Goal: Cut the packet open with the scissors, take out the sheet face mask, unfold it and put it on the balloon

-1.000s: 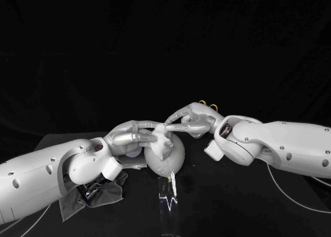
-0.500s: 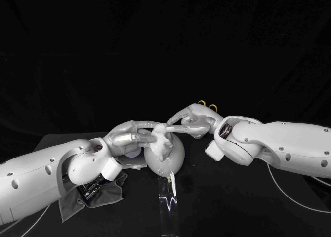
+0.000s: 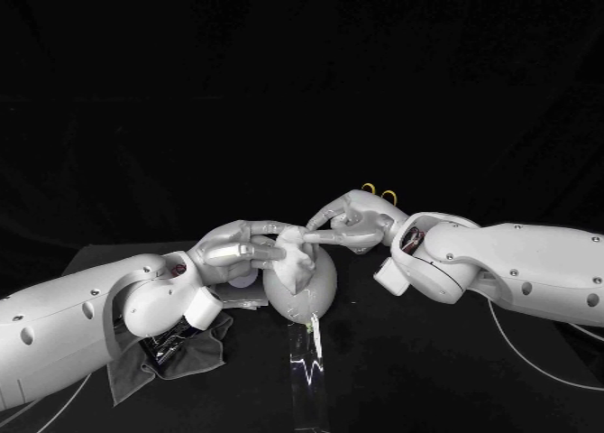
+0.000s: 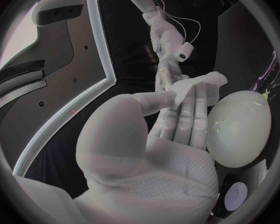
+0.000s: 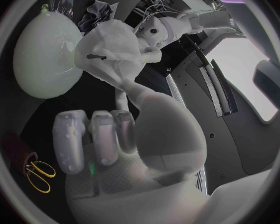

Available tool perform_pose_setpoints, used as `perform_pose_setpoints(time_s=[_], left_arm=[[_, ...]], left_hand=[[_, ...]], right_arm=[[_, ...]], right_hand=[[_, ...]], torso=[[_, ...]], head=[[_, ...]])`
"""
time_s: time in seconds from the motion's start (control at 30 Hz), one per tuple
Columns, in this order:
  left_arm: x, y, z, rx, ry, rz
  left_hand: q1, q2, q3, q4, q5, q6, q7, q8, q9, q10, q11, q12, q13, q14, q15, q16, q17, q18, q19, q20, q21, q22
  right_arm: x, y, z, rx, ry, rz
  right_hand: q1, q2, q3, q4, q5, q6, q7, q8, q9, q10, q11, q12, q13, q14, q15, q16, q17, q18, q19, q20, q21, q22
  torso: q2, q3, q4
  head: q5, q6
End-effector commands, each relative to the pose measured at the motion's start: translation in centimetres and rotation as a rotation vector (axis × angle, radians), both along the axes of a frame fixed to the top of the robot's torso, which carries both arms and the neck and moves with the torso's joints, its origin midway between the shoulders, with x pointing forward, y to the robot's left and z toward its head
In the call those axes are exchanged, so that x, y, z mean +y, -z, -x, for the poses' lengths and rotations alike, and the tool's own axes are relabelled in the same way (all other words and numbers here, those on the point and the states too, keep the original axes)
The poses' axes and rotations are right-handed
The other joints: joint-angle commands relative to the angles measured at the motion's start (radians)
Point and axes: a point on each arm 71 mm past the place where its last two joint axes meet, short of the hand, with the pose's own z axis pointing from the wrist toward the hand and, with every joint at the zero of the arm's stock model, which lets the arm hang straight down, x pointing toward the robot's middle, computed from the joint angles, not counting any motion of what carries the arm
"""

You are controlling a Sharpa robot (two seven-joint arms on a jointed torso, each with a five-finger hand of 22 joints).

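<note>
While left hand [image 3: 234, 253] and right hand [image 3: 355, 222] pinch the crumpled mask [image 3: 297, 260] at the balloon's [image 3: 310, 294] twelve o'clock, unfolding remains.

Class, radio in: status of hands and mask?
Left hand, right hand both pinching sheet face mask. Mask crumpled over balloon, not spread. Scissors beyond right hand, clear.

No text, label, brand, number or sign can be read on anything seen here.
</note>
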Motion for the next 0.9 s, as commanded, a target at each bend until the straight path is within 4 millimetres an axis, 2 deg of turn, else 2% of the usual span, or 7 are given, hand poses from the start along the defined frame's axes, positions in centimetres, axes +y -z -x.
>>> perform_pose_setpoints(time_s=[0.03, 0.33, 0.57, 0.67, 0.8, 0.83, 0.9], left_arm=[[-0.10, -0.13, 0.02, -0.006, 0.006, 0.003], [-0.06, -0.06, -0.01, -0.019, 0.002, -0.016], [-0.01, -0.04, -0.11, -0.032, -0.011, -0.027], [-0.02, -0.06, -0.15, -0.041, -0.018, -0.031], [-0.07, -0.07, -0.22, -0.051, -0.030, -0.036], [-0.08, -0.07, -0.24, -0.054, -0.034, -0.038], [-0.06, -0.07, -0.33, -0.060, -0.048, -0.044]], left_hand=[[-0.002, 0.011, 0.009, 0.004, 0.003, 0.002, 0.001, -0.003, -0.002, 0.077, -0.057, 0.005, 0.001, -0.003, -0.008, -0.004, 0.002, 0.011, -0.008, -0.001, 0.004, 0.001], [-0.004, 0.011, 0.010, 0.004, 0.003, 0.004, 0.005, -0.003, -0.002, 0.076, -0.057, 0.006, 0.001, -0.003, -0.008, -0.004, 0.003, 0.011, -0.008, -0.001, 0.005, 0.002], [-0.012, 0.012, 0.016, 0.006, 0.004, 0.016, 0.025, -0.002, 0.000, 0.067, -0.055, 0.010, 0.000, -0.006, -0.006, -0.006, 0.009, 0.011, -0.009, -0.001, 0.007, 0.002], [-0.005, 0.006, 0.032, -0.015, 0.004, 0.018, 0.035, -0.006, -0.002, 0.030, -0.045, -0.003, -0.005, -0.007, -0.004, -0.007, 0.013, 0.011, -0.011, -0.004, 0.010, 0.003], [0.001, -0.015, 0.042, -0.051, 0.004, 0.005, 0.041, -0.019, -0.007, -0.052, -0.018, -0.036, -0.010, -0.015, 0.007, -0.014, 0.016, 0.008, -0.018, -0.007, 0.018, 0.008], [-0.008, -0.030, 0.020, -0.056, 0.003, -0.005, 0.045, -0.027, -0.010, -0.091, -0.005, -0.048, -0.011, -0.015, 0.012, -0.014, 0.018, 0.006, -0.019, -0.008, 0.026, 0.013], [-0.018, -0.042, -0.006, -0.054, 0.003, -0.014, 0.051, -0.033, -0.013, -0.122, 0.005, -0.051, -0.012, -0.018, 0.018, -0.016, 0.019, 0.002, -0.024, -0.007, 0.031, 0.016]], right_arm=[[-0.01, -0.15, 0.09, -0.003, -0.001, -0.033], [-0.33, -0.20, 0.11, 0.011, 0.025, -0.066], [-0.25, -0.12, 0.27, 0.044, 0.023, -0.087], [-0.06, 0.05, 0.42, 0.085, 0.010, -0.103], [0.23, 0.32, 0.62, 0.147, -0.015, -0.122], [0.30, 0.39, 0.67, 0.164, -0.021, -0.127], [0.44, 0.57, 0.79, 0.205, -0.036, -0.140]], right_hand=[[0.016, 0.006, 0.013, -0.004, 0.000, 0.007, -0.005, 0.015, 0.012, 0.103, -0.009, 0.012, 0.261, 0.106, -0.010, 0.004, 0.263, -0.006, 0.105, -0.011, 0.005, 0.263], [0.018, 0.010, 0.024, -0.006, 0.000, 0.007, -0.007, 0.033, 0.024, 0.104, -0.011, 0.015, 0.263, 0.106, -0.013, 0.004, 0.263, -0.006, 0.105, -0.016, 0.005, 0.263], [0.018, 0.010, 0.024, -0.006, 0.000, 0.007, -0.007, 0.033, 0.024, 0.104, -0.011, 0.015, 0.263, 0.106, -0.013, 0.004, 0.263, -0.006, 0.105, -0.016, 0.005, 0.263], [0.017, 0.010, 0.026, -0.006, 0.000, 0.006, -0.008, 0.038, 0.027, 0.104, -0.012, 0.015, 0.263, 0.106, -0.014, 0.004, 0.263, -0.006, 0.105, -0.017, 0.005, 0.263], [0.016, 0.013, 0.030, -0.006, 0.000, 0.004, -0.008, 0.043, 0.030, 0.104, -0.012, 0.015, 0.263, 0.106, -0.014, 0.004, 0.263, -0.006, 0.105, -0.018, 0.005, 0.263], [0.016, 0.014, 0.032, -0.006, 0.000, 0.004, -0.008, 0.044, 0.031, 0.104, -0.013, 0.015, 0.263, 0.106, -0.014, 0.004, 0.263, -0.006, 0.105, -0.018, 0.005, 0.263], [0.016, 0.014, 0.033, -0.005, 0.000, 0.003, -0.008, 0.045, 0.032, 0.104, -0.013, 0.015, 0.263, 0.106, -0.014, 0.004, 0.263, -0.006, 0.105, -0.018, 0.005, 0.263]], torso=[[0.000, -0.0001, -0.0008], [0.000, 0.0000, -0.0007], [0.000, 0.0005, 0.0000], [0.000, -0.0003, 0.0001], [0.000, -0.0001, 0.0001], [0.000, -0.0001, 0.0001], [0.000, -0.0003, -0.0002]], head=[[0.000, 0.001], [-0.001, 0.001], [-0.001, 0.000], [-0.001, -0.001], [-0.001, -0.002], [-0.001, -0.002], [0.000, -0.003]])
